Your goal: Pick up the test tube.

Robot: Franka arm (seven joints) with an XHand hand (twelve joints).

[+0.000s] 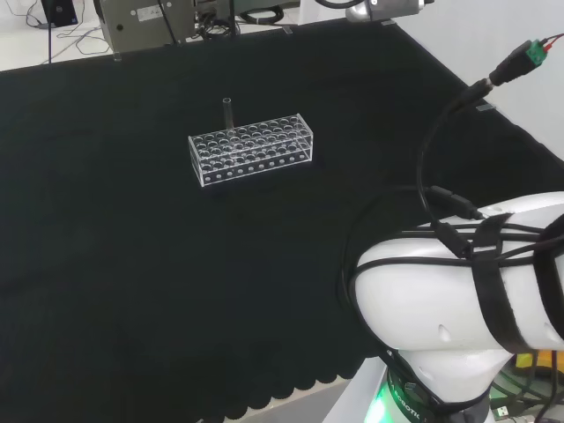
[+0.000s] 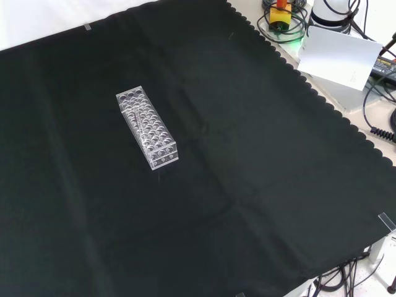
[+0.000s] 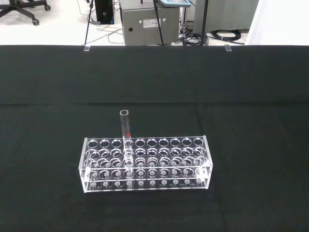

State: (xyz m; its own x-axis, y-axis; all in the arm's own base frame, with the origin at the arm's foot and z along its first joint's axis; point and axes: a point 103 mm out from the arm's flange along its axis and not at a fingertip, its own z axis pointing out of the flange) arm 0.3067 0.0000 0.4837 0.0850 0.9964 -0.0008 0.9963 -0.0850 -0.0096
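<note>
Test tube (image 3: 125, 129) upright in rack (image 3: 145, 164) — apparently back row

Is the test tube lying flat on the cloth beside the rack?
No. In the wrist view the test tube stands upright in a hole of the clear rack, its top rising above the rack.

Grey cabinet (image 3: 147, 21) behind bench, pale floor (image 3: 58, 24).

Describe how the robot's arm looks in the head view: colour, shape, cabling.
The arm link is glossy white and rounded, bulbous. Black cables loop across it, held by black straps. A green light glows at its base. One cable ends in a green connector with red wires.
</note>
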